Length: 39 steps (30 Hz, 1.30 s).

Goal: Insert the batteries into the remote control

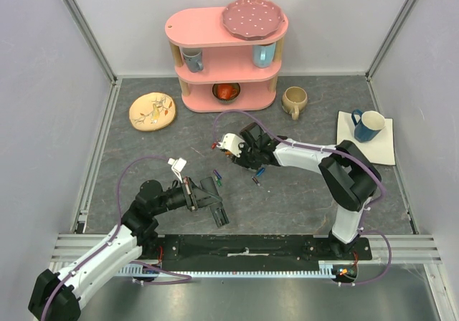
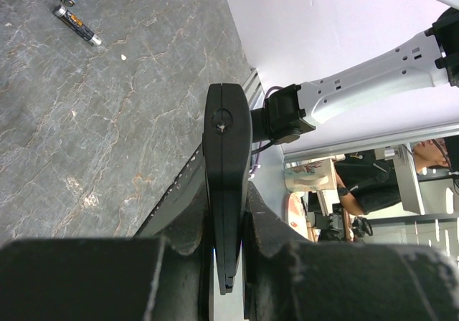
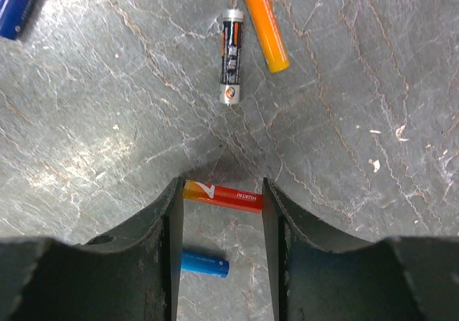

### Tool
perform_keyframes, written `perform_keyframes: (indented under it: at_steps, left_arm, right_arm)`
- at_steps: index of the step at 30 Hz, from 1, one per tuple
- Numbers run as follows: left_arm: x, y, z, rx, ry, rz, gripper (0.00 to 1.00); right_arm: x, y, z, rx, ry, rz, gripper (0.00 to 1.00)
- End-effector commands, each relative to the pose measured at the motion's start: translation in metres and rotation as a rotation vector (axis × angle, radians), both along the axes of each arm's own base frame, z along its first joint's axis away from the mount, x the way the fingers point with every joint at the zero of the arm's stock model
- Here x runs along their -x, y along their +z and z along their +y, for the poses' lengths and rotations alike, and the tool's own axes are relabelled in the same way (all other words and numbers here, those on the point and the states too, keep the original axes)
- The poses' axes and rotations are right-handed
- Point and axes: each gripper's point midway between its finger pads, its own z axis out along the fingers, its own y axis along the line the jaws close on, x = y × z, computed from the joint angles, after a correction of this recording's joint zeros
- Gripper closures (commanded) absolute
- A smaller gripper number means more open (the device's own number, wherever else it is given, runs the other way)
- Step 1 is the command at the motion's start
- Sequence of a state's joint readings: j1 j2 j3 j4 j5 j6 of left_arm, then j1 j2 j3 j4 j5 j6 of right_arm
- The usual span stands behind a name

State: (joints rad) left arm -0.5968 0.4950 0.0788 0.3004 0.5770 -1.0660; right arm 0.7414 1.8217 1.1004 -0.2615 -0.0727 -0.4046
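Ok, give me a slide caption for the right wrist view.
Right pincer grips a red battery end to end; other batteries lie loose on the grey table.

table (image 3: 107, 120): grey, pale marble veins | remote control (image 2: 227, 185): black | red battery (image 3: 222, 195): yellow end, white lettering | blue battery (image 3: 204, 264): bright blue | orange battery (image 3: 264, 24): plain orange | black battery (image 3: 230, 56): silver ends, orange print | shelf (image 1: 208, 29): pink | top plate (image 1: 253, 17): dusky pink, white dots | side plate (image 1: 152, 111): yellow, floral | mug (image 1: 368, 125): blue | cloth (image 1: 384, 149): white
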Motion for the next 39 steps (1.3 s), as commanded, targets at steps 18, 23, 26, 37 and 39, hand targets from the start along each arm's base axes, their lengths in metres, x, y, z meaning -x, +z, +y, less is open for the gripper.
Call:
perform_keyframes:
  at_steps: [18,23,26,37,39]
  left_arm:
    - [-0.002,0.005,0.000,-0.018,-0.008,-0.060,0.98]
    - [-0.001,0.007,0.000,-0.015,-0.011,-0.067,0.98]
    - [0.000,0.007,0.001,-0.015,-0.011,-0.065,0.98]
    - [-0.001,0.001,0.003,-0.021,0.007,-0.053,0.98]
    - [-0.002,0.000,0.003,-0.020,0.012,-0.046,0.98]
  right_arm:
    - [0.004,-0.013,-0.003,0.005,-0.015,0.075,0.41]
    - [0.001,-0.009,-0.004,0.007,-0.030,0.059,0.33]
    - [-0.003,0.003,-0.003,-0.009,-0.045,0.033,0.33]
    - [-0.059,0.138,-0.014,-0.464,-0.666,-0.238,0.04]
    - [-0.060,0.141,-0.019,-0.613,-0.873,-0.138,0.02]
